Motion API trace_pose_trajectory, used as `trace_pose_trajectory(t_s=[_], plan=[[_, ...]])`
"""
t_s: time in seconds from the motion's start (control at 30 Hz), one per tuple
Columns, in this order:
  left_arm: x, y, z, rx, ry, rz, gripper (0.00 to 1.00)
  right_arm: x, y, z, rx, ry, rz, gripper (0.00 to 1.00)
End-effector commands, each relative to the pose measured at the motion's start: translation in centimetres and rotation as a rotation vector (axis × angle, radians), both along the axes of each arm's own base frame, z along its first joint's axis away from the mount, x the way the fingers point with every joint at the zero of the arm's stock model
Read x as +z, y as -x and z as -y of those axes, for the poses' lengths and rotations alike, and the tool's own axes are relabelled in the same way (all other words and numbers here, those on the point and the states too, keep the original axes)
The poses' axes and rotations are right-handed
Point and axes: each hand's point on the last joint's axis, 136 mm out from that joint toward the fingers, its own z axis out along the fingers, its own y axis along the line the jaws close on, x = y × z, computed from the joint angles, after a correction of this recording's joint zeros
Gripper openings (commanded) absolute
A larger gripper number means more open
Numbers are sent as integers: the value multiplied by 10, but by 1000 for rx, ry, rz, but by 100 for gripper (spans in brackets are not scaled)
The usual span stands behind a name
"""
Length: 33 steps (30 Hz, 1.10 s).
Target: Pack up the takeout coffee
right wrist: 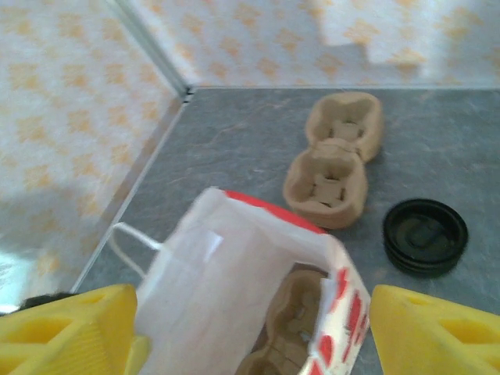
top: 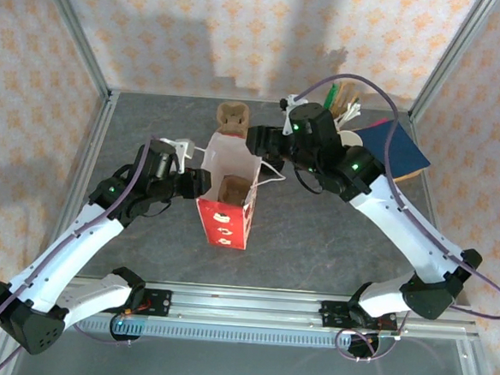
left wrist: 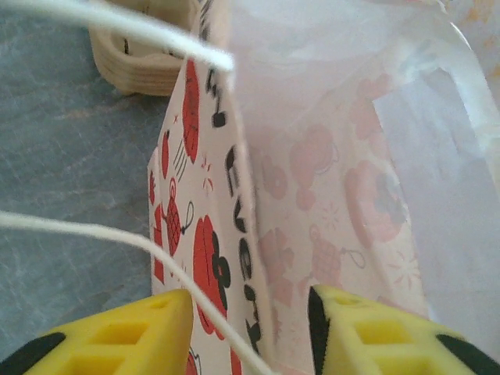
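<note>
1. Takeout coffee: it is sitting on the table behind the paper bag, just to the right of a spare pulp cup carrier and not touching it. Its round black lid is facing up. Very little dark side is showing beneath the lid, so I am judging, not seeing, that this is the lidded cup and not loose lids.

2. Handling, as judged: it is likely light for its bulk, heavier if filled. The paper wall is probably giving under a hard squeeze. The lid is likely popping loose if lifted by its rim, and the contents are at risk of spilling with any tilt.

3. Where to hold, as judged: the best grip is around the body just below the lid's rim, with modest pressure, while carrying it upright.

4. Paper bag: it is standing upright and open in the middle of the table. A second pulp carrier is lying inside it.

5. Left gripper: it is straddling the bag's left wall near the rim. Its jaws are standing apart and not pinching the paper. A white cord handle is crossing in front.

6. Right gripper: it is hovering over the bag's mouth with its jaws spread wide, carrying nothing.

7. Caution, as judged: the bag is looking thin and easy to tip, so lowering the cup in is calling for a steadied wall.
</note>
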Motion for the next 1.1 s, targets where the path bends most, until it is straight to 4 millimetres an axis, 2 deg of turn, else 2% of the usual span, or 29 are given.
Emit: trace_pose_trajectory(t_s=[0.0, 0.17, 0.4, 0.57, 0.73, 0.87, 0.93, 1.07], plan=[[25, 5, -1, -7, 16, 46, 52, -22, -16, 23, -179, -18, -77, 76], [40, 12, -1, -30, 30, 74, 59, -49, -28, 17, -186, -32, -161, 72], [58, 17, -13, -1, -11, 108, 61, -87, -40, 4, -144, -4, -261, 63], [80, 20, -21, 20, -22, 137, 61, -111, -36, -10, -81, 9, -335, 51], [113, 26, -20, -3, 5, 201, 64, -123, -31, -19, -27, -5, -367, 37], [129, 22, -25, 17, -22, 243, 64, -118, -28, -23, 7, -19, -358, 21], [132, 18, -29, 41, -36, 257, 64, -107, -24, -25, 33, -47, -332, 16], [143, 8, -38, 125, -16, 319, 63, -73, -10, -27, 97, -111, -216, 13]])
